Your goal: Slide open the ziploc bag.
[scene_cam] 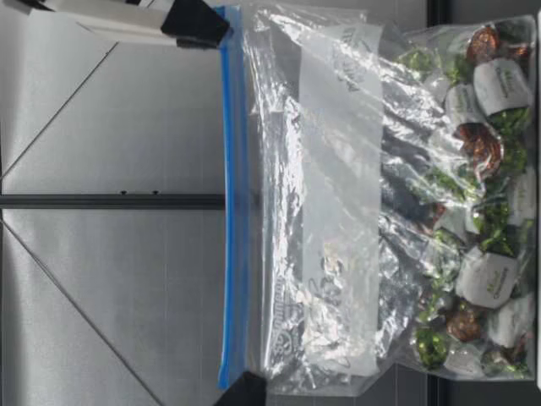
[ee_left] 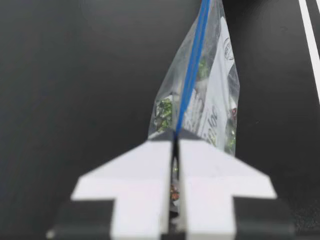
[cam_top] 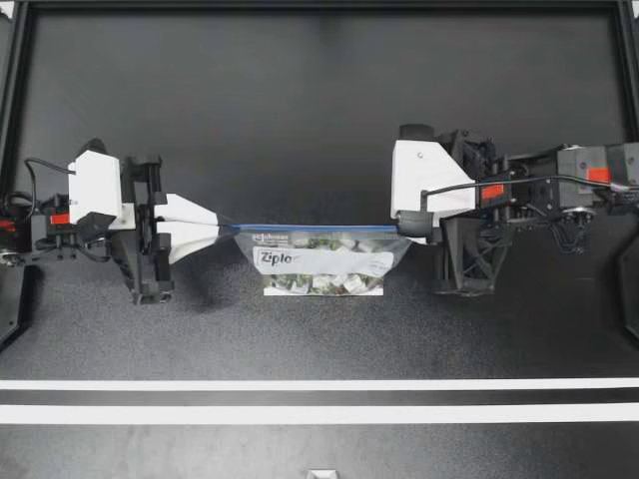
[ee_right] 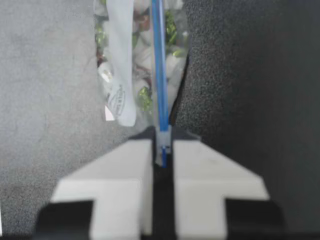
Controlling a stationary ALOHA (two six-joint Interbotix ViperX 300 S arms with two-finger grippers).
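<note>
Progress looks slight: my left gripper (cam_top: 218, 228) is pinched onto one end of the blue strip (cam_top: 310, 226), the bag (cam_top: 324, 263) is stretched taut over the middle of the table (cam_top: 319, 120), and my right gripper (cam_top: 407, 226) is clamped on the other end. Only the right wrist view shows the slider (ee_right: 163, 142) in its grip; the low view shows the strip seemingly sealed throughout.

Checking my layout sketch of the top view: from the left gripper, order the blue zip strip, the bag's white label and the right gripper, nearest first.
From my left gripper:
1. blue zip strip: its near end is clamped between the fingers.
2. white label: beside the strip, about midway along it.
3. right gripper: at the strip's far end, on the table's right side.
</note>
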